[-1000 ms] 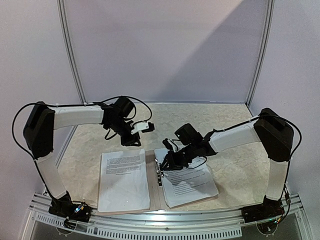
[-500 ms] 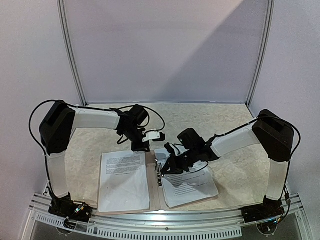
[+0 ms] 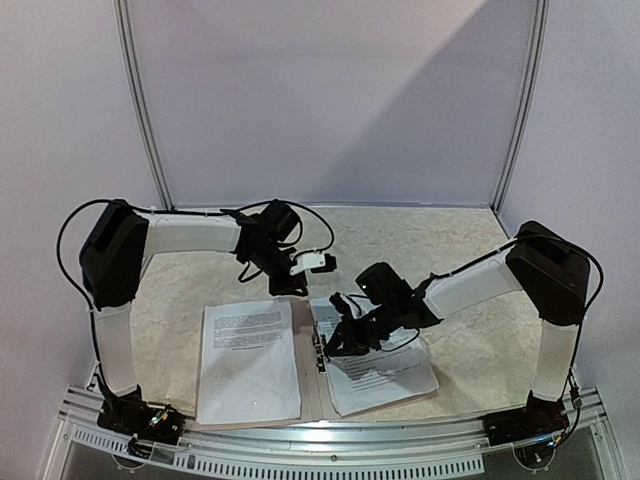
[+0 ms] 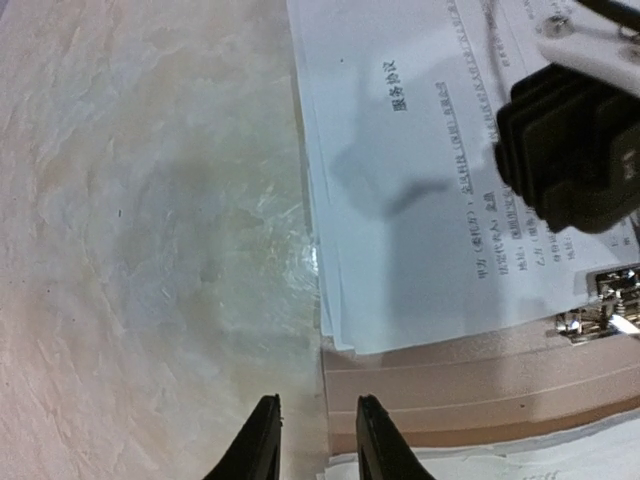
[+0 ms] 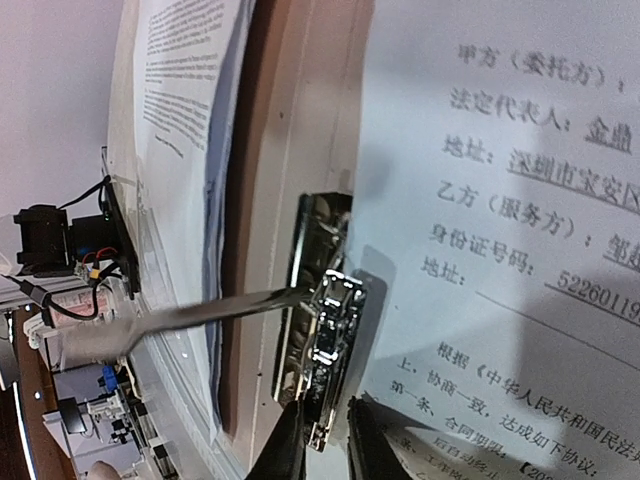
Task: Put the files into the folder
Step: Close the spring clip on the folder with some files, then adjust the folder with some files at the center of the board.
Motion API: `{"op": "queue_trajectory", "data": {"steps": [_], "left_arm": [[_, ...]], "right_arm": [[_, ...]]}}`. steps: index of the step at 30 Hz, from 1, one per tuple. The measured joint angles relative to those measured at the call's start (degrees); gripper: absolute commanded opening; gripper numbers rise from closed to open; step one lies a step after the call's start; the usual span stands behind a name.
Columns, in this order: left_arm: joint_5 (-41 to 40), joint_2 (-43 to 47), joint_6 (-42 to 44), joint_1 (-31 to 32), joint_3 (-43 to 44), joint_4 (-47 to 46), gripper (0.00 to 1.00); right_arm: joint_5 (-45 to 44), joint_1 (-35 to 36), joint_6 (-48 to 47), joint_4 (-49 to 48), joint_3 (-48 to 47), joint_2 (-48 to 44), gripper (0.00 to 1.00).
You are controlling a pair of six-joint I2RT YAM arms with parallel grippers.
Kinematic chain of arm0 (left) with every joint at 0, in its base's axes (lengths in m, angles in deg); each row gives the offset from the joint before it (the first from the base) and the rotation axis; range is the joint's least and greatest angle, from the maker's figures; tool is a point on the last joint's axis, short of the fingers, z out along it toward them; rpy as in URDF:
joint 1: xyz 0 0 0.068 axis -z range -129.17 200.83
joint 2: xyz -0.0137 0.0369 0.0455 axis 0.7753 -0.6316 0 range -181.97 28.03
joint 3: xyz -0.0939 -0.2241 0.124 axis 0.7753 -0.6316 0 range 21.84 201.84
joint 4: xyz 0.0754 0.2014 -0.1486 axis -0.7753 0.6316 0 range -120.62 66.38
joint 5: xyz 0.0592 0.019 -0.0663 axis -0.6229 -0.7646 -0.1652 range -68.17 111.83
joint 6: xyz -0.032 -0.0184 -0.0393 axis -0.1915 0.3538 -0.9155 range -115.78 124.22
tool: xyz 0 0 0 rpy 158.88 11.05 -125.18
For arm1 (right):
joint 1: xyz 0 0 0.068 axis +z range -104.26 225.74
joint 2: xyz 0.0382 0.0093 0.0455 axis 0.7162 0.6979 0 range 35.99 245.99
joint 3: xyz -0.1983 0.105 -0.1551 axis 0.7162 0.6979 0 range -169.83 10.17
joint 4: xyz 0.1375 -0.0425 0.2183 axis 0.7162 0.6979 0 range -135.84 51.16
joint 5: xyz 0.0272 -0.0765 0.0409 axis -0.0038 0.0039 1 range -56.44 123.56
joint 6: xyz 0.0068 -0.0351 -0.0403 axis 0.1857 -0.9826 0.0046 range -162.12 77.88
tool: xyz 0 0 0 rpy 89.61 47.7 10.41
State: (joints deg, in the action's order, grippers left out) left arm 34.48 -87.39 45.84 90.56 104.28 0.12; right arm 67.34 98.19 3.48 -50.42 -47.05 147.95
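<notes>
The tan folder (image 3: 311,375) lies open at the table's near edge, its spine bare (image 4: 480,385). White printed files cover its left leaf (image 3: 248,360) and lie askew on its right leaf (image 3: 385,372). My right gripper (image 3: 335,345) is down at the spine, its jaws closed narrowly around the near end of the metal clip (image 5: 330,330). The clip's thin lever (image 5: 200,315) sticks out sideways. My left gripper (image 3: 292,286) hovers above the folder's far edge, slightly open and empty (image 4: 315,445).
The marble-patterned table top (image 3: 200,285) stretches left and behind the folder. The metal rail (image 3: 330,435) runs along the near edge just below the folder. The right gripper's black body (image 4: 570,150) shows in the left wrist view, over the right-hand files.
My left arm has swung right and nearer, bringing its gripper to the folder's far edge. My right gripper has shifted slightly nearer along the spine at the clip.
</notes>
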Motion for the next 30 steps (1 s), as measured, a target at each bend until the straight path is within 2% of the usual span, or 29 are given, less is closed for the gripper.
{"op": "queue_trajectory", "data": {"steps": [16,24,30], "left_arm": [[0.3,0.6,1.4,5.2,0.0,1.1,0.29],[-1.6,5.7,1.5,5.1,-0.3,2.2,0.3],[-3.6,12.1,1.5,4.0,-4.0,3.3,0.32]], "right_arm": [[-0.4,0.0,-1.6,2.5,-0.5,-0.5,0.18],[-0.5,0.0,-2.1,3.8,-1.9,-4.4,0.19],[-7.5,-1.8,-4.5,14.7,-3.2,-10.4,0.2]]}}
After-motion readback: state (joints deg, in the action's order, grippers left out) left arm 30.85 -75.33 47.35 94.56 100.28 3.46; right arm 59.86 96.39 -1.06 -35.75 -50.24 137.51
